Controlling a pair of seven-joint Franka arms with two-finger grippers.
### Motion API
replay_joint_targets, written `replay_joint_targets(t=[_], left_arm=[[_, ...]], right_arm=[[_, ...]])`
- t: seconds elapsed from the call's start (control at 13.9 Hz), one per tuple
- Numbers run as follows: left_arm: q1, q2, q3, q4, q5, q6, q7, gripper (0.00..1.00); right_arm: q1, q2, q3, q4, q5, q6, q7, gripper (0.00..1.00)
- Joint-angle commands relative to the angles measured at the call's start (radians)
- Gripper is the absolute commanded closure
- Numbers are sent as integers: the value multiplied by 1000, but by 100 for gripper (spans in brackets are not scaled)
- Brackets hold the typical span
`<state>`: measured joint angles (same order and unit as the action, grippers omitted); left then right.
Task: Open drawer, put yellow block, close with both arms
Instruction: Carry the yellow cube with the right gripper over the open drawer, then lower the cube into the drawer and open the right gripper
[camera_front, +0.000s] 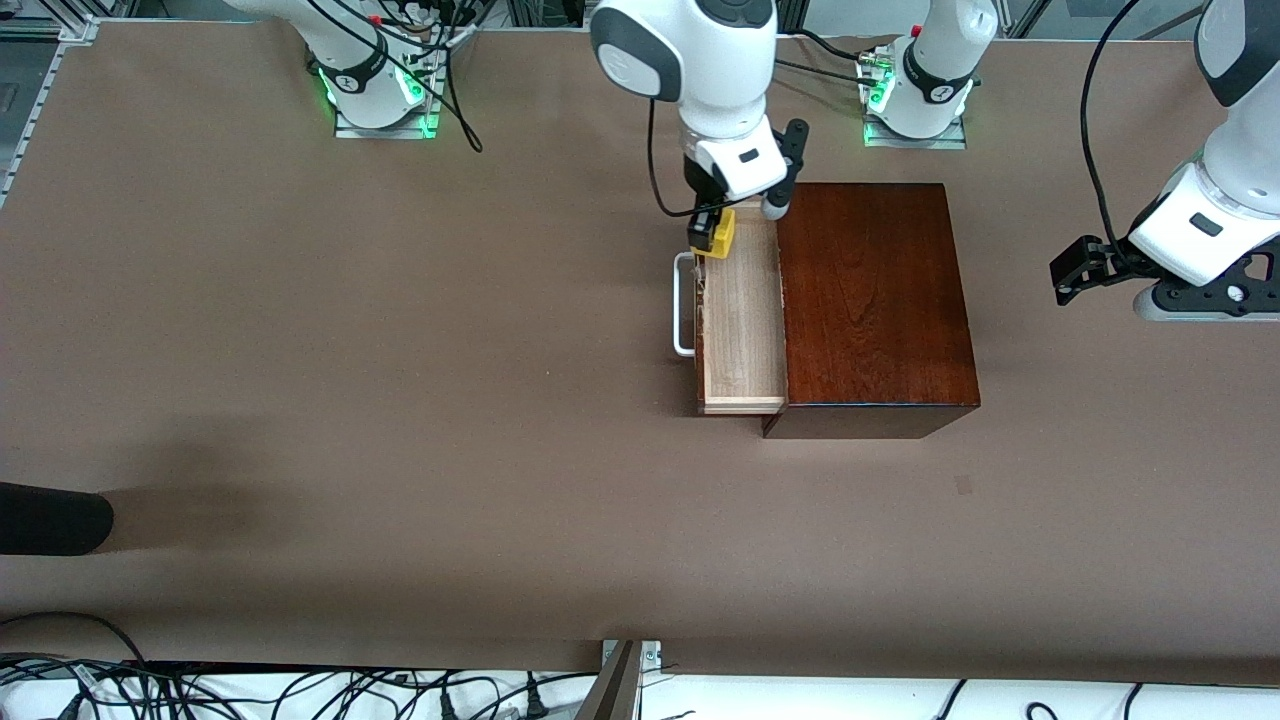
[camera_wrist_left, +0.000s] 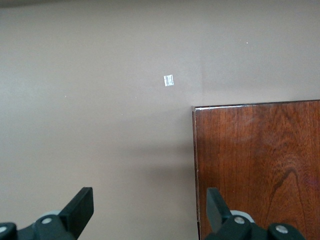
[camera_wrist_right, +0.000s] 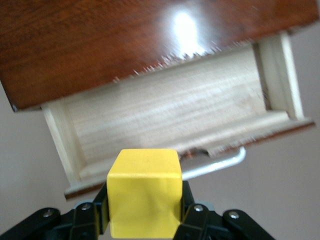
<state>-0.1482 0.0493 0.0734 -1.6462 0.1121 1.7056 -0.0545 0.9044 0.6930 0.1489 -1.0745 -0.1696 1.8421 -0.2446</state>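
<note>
The dark mahogany box stands mid-table with its drawer pulled out toward the right arm's end. The drawer's pale wooden tray is bare, and its white bar handle faces outward. My right gripper is shut on the yellow block, over the drawer's corner closest to the robot bases. In the right wrist view the block sits between the fingers, above the tray and handle. My left gripper waits open beside the box, toward the left arm's end, with nothing between its fingers.
A dark rounded object pokes in at the table's edge at the right arm's end, nearer the camera. Cables lie along the near edge. A small pale mark sits on the brown tabletop near the box.
</note>
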Motion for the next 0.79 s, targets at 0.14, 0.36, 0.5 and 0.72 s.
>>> replay_joint_targets(t=[0.14, 0.36, 0.5, 0.72], left_arm=[[6, 12, -3, 22, -23, -3, 25, 0], [7, 12, -3, 22, -23, -3, 28, 0], [7, 14, -3, 22, -23, -3, 28, 0], [7, 17, -3, 22, -23, -3, 28, 0]], right_arm=[[42, 114, -15, 123, -60, 31, -28, 100], [50, 131, -14, 123, -79, 55, -31, 100], [56, 141, -11, 122, -103, 60, -67, 100], [56, 168, -12, 119, -105, 91, -149, 100]])
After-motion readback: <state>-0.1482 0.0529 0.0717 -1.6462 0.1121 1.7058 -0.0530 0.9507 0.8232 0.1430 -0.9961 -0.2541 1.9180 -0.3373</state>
